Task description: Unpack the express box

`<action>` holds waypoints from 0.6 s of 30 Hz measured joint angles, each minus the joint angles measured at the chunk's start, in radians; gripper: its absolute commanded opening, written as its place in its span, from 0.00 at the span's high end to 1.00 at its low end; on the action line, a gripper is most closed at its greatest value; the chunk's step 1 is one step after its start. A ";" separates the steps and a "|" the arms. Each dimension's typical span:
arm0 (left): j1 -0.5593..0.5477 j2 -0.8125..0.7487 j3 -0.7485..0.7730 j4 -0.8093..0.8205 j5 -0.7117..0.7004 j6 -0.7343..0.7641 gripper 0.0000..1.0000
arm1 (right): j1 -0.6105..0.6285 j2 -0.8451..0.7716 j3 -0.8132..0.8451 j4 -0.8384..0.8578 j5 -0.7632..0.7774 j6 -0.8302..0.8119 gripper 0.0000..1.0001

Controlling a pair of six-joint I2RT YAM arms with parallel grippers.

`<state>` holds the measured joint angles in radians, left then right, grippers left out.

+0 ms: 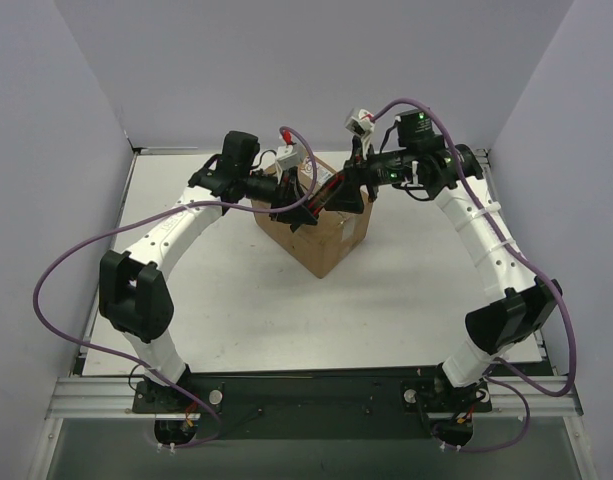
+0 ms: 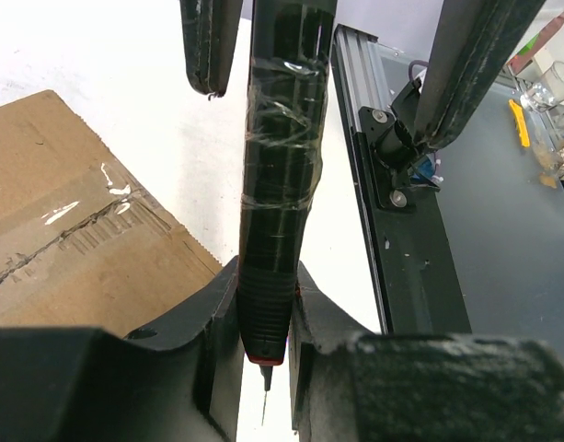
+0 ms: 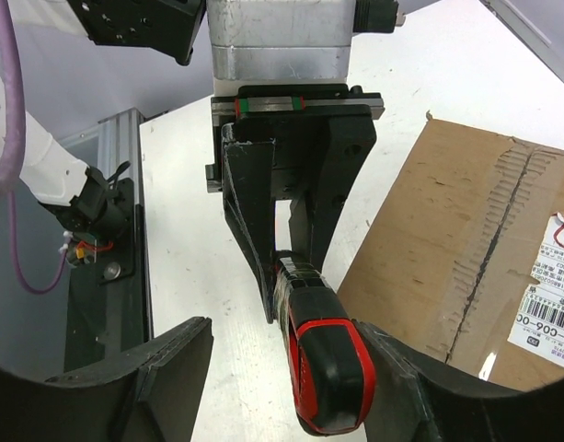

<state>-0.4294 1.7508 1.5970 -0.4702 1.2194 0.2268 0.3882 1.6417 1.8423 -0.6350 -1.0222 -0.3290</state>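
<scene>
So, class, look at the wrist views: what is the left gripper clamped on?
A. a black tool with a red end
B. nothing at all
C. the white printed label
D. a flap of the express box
A: in the left wrist view the left gripper has its fingers pressed against both sides of the black tool, whose red end shows in the right wrist view.

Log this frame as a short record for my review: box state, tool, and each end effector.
box: express box, flaps closed
label: white label with barcode, on the box
tool: black and red cutter, held above the box
left end effector: clamped on the cutter
right end effector: open, fingers either side of the cutter's red end
</scene>
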 measured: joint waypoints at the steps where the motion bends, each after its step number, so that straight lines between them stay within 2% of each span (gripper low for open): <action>1: 0.000 0.000 0.002 -0.007 -0.001 0.007 1.00 | 0.000 0.000 0.000 -0.003 0.000 -0.006 0.40; 9: -0.001 0.000 0.010 -0.029 -0.007 0.035 1.00 | 0.031 0.014 0.022 -0.021 0.001 -0.027 0.44; 18: -0.002 0.000 0.010 -0.036 -0.006 0.046 1.00 | 0.064 0.054 0.043 -0.019 0.011 -0.042 0.54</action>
<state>-0.4309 1.7508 1.6073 -0.5064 1.2129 0.2726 0.4519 1.6955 1.8858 -0.6540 -1.0111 -0.3706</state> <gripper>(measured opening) 0.293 0.486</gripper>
